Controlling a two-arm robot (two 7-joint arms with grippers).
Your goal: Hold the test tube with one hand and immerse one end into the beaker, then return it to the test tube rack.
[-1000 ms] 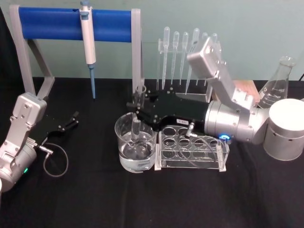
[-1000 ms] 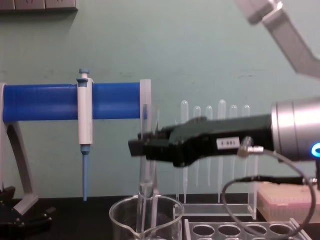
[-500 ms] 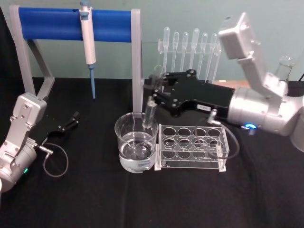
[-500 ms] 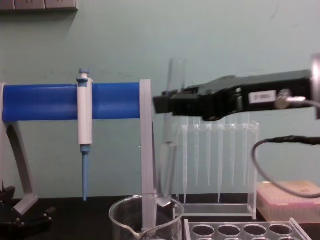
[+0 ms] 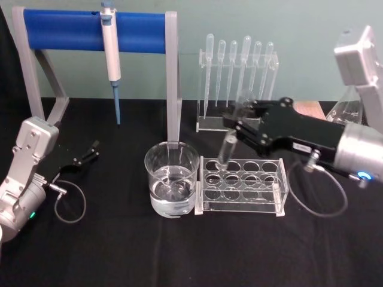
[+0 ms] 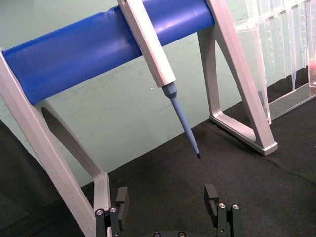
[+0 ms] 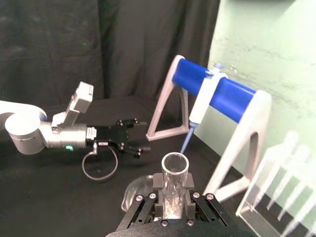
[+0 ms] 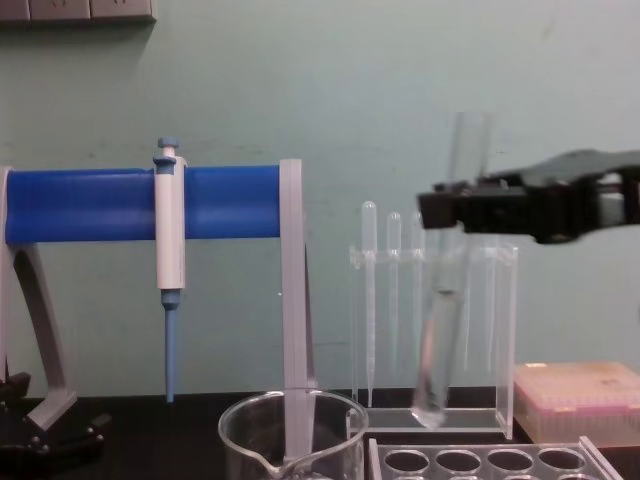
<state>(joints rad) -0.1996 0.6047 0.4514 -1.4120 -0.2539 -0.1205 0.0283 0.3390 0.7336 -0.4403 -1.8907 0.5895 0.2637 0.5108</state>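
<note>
The right gripper [image 5: 238, 128] reaches in from the right, its black jaws closed on the test tube [image 5: 230, 139], which hangs tilted above the far left holes of the clear tube rack [image 5: 242, 186]. Just left of the rack stands the beaker [image 5: 172, 186], holding some clear liquid. Behind, pipettes [image 5: 237, 72] hang in a clear stand, and a blue-barred frame [image 5: 96, 31] carries a micropipette [image 5: 111, 54]. The left gripper [image 5: 88, 152] rests low on the black table [image 5: 179, 251] at the left.

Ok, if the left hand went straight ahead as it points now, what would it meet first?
Probably the blue pipette's tip hanging from the stand; the left hand, open, points just beneath it, though depth is unclear.
</note>
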